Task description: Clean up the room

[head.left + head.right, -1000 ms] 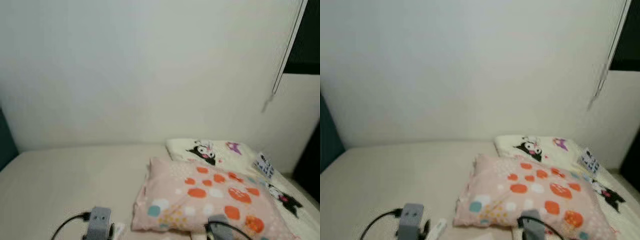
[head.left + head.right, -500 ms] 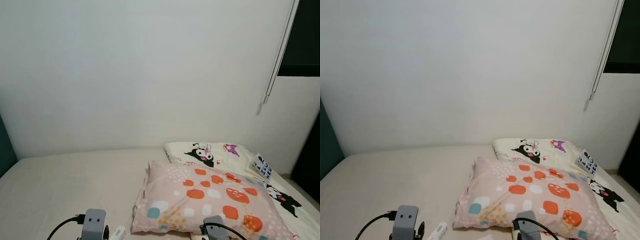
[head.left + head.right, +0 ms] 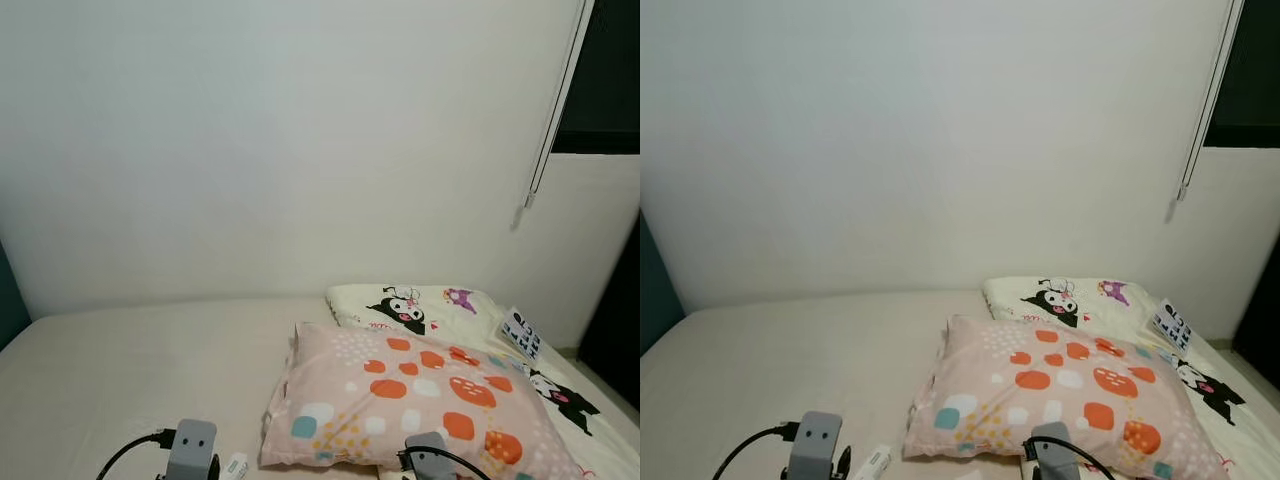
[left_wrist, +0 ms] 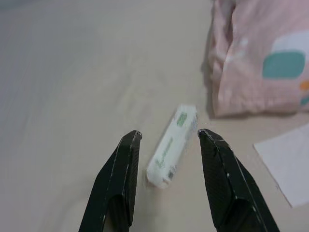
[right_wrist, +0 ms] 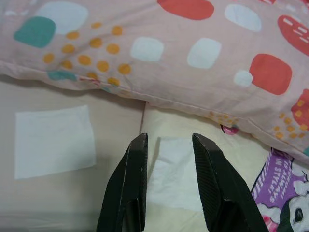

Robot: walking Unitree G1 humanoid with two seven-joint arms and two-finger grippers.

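A: At lower centre of the left wrist view, the white tube lies on the bed between the left gripper fingers, spread, empty.

B: Step: pre-grasp. Next: descend, close. Right gripper: parted, empty, above a tissue.

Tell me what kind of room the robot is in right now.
Most likely a bedroom: a pink pillow lies on a beige bed beside a cartoon-print blanket, next to a plain wall with a window blind cord.
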